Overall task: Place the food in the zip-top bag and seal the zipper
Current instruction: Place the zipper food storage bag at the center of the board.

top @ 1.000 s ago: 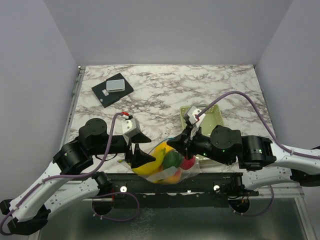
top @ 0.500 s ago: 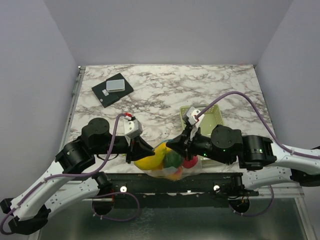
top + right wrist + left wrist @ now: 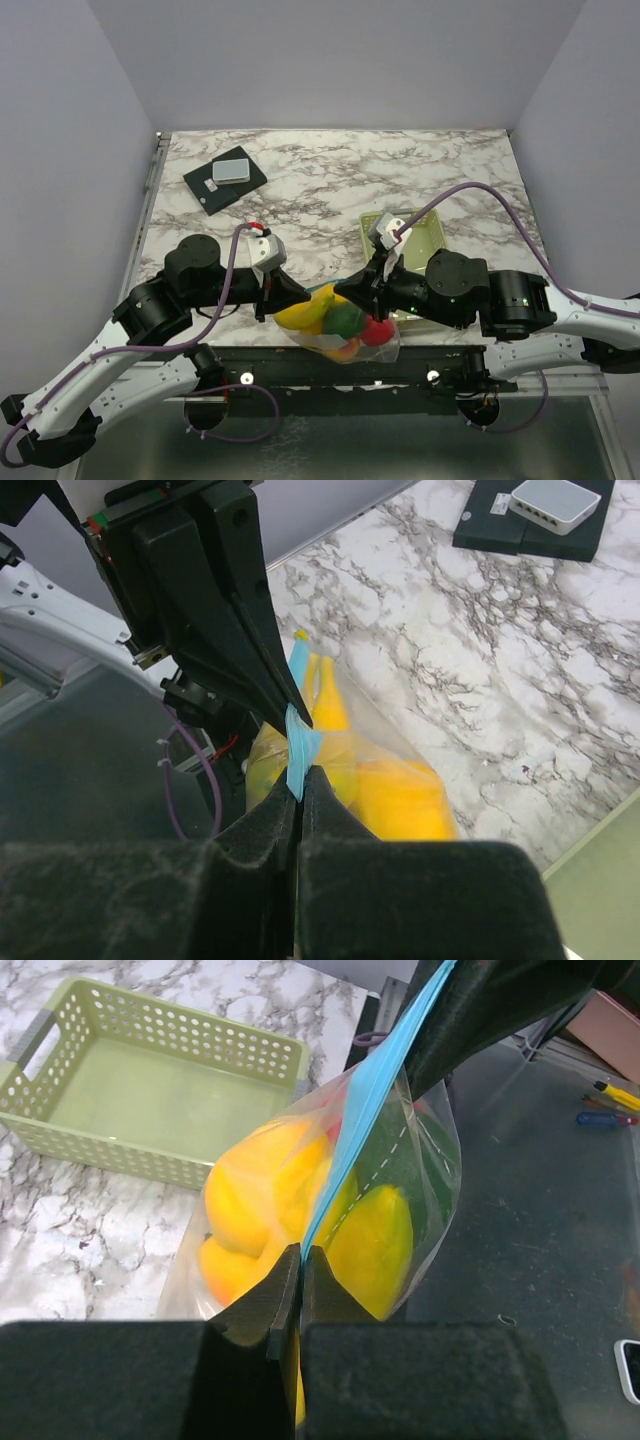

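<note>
Blue zipper [image 3: 362, 1115] pinched at both ends, left gripper [image 3: 301, 1256] and right gripper [image 3: 301, 776] clenched on it | taut, likely for sealing | zip-top bag [image 3: 343, 348] hangs between them, food [image 3: 255, 1195] inside

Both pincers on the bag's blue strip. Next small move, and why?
Probably open the right pincer to let go of the zipper while the left pincer holds it. Both are shut on the strip at opposite ends and the food is inside the bag, so pressing the strip closed looks like what's left.
</note>
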Motion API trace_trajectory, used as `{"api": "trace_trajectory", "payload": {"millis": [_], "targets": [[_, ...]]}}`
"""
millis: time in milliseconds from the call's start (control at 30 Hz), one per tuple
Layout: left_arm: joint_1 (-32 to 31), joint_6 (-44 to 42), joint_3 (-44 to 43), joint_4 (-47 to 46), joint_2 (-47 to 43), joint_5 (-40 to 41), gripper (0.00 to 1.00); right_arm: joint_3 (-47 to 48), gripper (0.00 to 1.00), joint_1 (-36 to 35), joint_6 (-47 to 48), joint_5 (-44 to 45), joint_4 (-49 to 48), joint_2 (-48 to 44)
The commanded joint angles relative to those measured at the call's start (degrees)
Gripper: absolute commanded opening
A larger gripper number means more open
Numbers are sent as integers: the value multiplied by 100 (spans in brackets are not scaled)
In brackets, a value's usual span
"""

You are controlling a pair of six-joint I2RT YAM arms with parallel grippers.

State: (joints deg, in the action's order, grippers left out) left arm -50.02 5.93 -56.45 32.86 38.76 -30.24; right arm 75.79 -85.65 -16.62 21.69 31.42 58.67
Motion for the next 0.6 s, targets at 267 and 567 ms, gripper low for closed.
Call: {"api": "trace_trajectory", "payload": {"millis": [267, 567], "targets": [[-26, -57, -345, -62, 291, 1337, 0, 5, 14, 0, -300, 1335, 341, -78], [-30, -133, -564, -221, 738, 2368, 0, -63, 56, -2, -759, 2575, 1015, -118]]}}
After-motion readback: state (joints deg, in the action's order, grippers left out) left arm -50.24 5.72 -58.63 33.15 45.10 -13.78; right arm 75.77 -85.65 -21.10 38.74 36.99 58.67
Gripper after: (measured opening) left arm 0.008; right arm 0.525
